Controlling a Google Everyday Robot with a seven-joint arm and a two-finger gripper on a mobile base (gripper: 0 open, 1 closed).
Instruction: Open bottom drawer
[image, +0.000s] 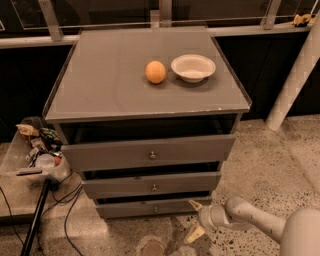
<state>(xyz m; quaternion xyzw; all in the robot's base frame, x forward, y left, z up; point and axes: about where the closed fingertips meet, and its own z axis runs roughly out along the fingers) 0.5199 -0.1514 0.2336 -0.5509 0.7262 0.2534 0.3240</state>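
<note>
Hovering low at the front right corner of the grey desk (105, 95), the tool (194, 219) reaches in from the lower right on a pale arm (250, 217). Its two fingers are spread wide apart with nothing between them. The upper fingertip (194, 204) lies just beside the right end of the bottom drawer (125, 208), and the lower one points down over the speckled floor (270, 165); whether the upper tip touches the drawer front I cannot tell. The bottom drawer is the lowest and slimmest of three grey fronts, right above the floor, with a small round knob (155, 209) at its centre, well to the left of the tool. Above it sit the middle drawer (120, 186) and the tall top drawer (110, 154), each with a dark gap over its front. On the desk top an orange (155, 71) stands just beside a white bowl (193, 67). A clear bin (15, 160) of clutter stands to the left.
</note>
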